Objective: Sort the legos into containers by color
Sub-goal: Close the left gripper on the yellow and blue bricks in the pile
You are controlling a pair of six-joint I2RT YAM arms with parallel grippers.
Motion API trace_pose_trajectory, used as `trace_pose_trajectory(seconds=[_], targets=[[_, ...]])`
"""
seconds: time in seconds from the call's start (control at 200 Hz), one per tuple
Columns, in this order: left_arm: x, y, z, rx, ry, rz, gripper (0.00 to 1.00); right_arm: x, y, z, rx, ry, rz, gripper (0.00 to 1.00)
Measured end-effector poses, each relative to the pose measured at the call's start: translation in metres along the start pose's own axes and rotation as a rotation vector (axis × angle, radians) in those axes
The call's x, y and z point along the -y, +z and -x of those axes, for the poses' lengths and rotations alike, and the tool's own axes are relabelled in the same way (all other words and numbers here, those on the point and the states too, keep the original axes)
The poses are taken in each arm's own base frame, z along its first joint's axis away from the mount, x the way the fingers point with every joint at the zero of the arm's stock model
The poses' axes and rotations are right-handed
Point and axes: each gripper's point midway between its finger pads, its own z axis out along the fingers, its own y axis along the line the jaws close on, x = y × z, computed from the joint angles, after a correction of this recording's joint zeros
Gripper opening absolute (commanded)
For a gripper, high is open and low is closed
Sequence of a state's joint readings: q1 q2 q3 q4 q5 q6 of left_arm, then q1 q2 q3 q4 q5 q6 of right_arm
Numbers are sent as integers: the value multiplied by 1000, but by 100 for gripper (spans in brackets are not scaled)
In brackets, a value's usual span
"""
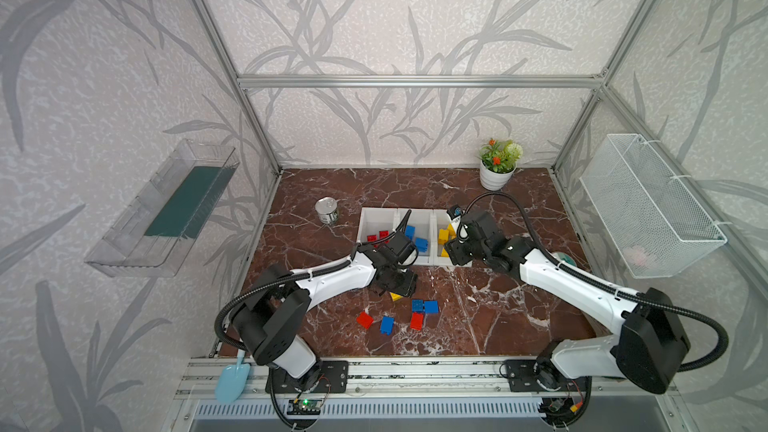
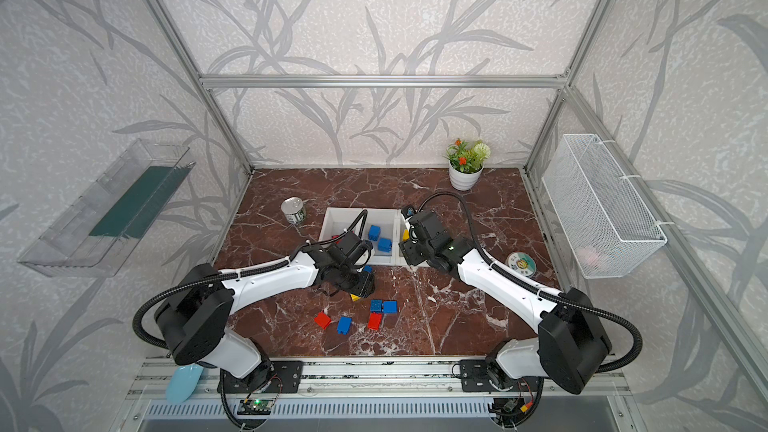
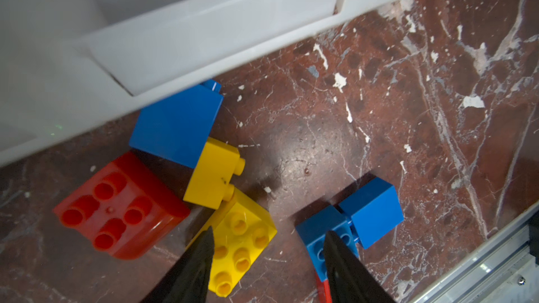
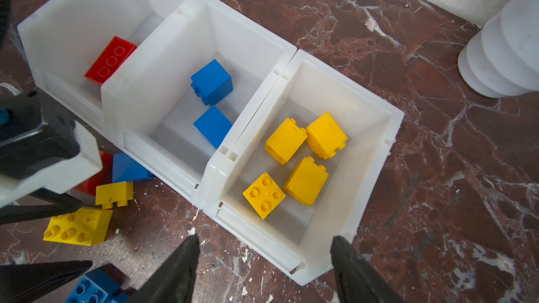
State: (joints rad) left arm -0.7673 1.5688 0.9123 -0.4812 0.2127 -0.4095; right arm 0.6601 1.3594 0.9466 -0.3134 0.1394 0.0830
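Left tool (image 3: 269,236): spread, empty, hanging over a loose cluster on the counter (image 3: 379,112), just near of the bins (image 4: 288,53).

Yellow oblong brick (image 3: 242,246): studs up, touching a small yellow brick (image 3: 213,173). Red brick (image 3: 116,208) and blue brick (image 3: 175,123) close by.

Right tool (image 4: 264,240): spread, empty, at the right bin's near lip. Four sorted yellow bricks (image 4: 306,180) inside.

Judgement: bricks are light, rigid and glossy, so likely to slip. Pinch across the flat sides below the studs, avoiding corners.
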Motion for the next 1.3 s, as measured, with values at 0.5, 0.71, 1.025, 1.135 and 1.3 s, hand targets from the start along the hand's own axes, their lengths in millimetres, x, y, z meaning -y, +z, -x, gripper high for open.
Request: trace_pose_trajectory(seconds=[0.5,0.71,1.025,1.135,1.3], targets=[[-1,4,-9,6,19,69,54,1,-6,-15,11,35,11,72],[-6,3,-14,-1,57,118,54,0,-8,-13,21,44,17,72],[-14,1,-21,-26,84,165,57,-3,-8,-11,26,49,32,72],[-16,0,-24,-40,92,175,57,-4,-8,-11,25,49,39,72],[-18,4,-28,-60,103,181,53,-5,-8,-11,25,52,47,72]])
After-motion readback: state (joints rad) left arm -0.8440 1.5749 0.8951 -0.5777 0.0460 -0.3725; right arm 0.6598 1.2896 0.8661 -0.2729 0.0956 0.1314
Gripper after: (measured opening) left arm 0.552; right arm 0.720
